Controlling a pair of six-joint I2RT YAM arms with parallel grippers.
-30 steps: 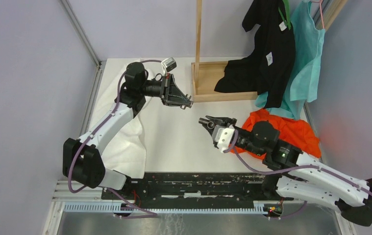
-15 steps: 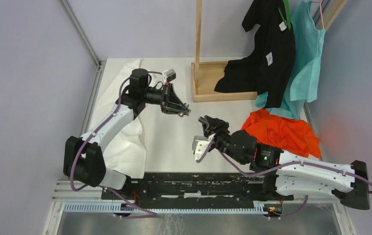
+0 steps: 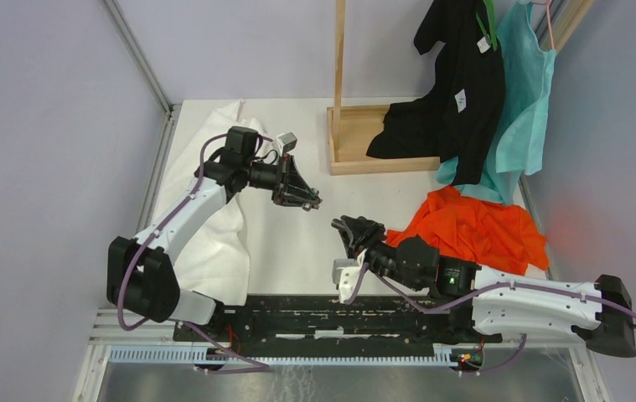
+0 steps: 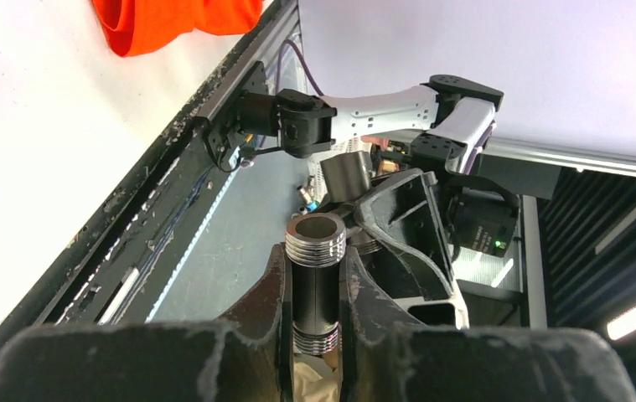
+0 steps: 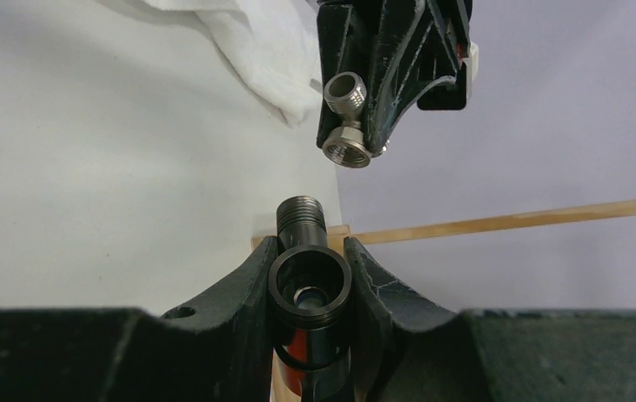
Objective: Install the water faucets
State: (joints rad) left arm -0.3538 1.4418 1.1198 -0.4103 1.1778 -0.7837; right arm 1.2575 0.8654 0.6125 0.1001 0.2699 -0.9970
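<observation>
The water faucets (image 3: 328,213) are two separate parts, both held in the air over the middle of the counter (image 3: 297,243), near each other but not touching. The left tool (image 3: 312,203) pinches the silver-ended fitting (image 4: 316,285) by its dark barrel. The right tool (image 3: 344,224) is pressed onto the dark fitting (image 5: 308,276), one finger on each side of its round collar.

The main risk is a bad meeting of the threads. From the right wrist, the silver-ended fitting (image 5: 346,121) sits off to one side of the dark fitting's threaded stub, not in line with it. Closing the gap this way would likely make the ends clash or start crooked and jam. Both grips are on smooth round metal, so a sideways push could turn a part in its tool or knock it loose onto the counter.

The silver-ended fitting's long axis runs across the left tool's fingers, with its open threaded mouth pointing right and near, toward the other arm. The dark fitting's stub juts past the right tool's fingertips, pointing left and far, and its collar opens back toward the wrist.
</observation>
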